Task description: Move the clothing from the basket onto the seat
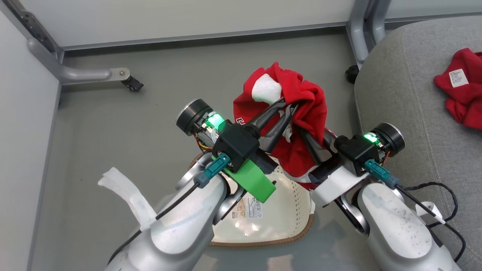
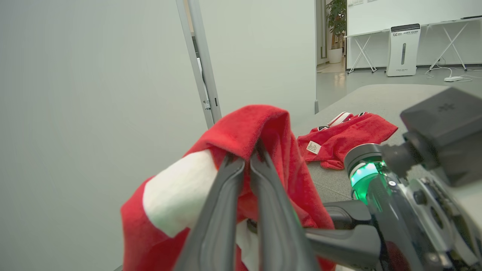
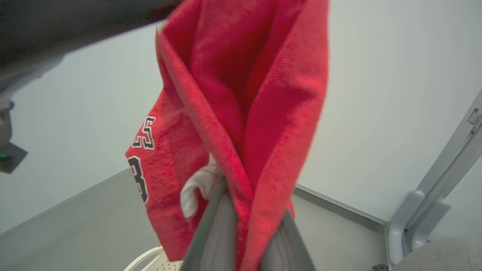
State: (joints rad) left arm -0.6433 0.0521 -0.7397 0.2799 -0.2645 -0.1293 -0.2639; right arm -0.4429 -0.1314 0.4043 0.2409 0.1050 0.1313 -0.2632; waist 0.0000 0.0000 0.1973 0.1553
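Note:
A red garment with a white panel hangs in the air above the basket. Both grippers hold it. My left gripper is shut on its upper fold, and the left wrist view shows the left gripper with cloth draped over the fingertips. My right gripper pinches the garment lower down, its tips buried in the cloth. In the right wrist view the garment runs between the right gripper's fingers. A second red garment with a white label lies on the grey seat.
The basket's cream floor with its sticker shows under my arms. A grey metal frame leg with a caster stands at the back left, another post beside the seat. A black cable lies on the seat's near edge.

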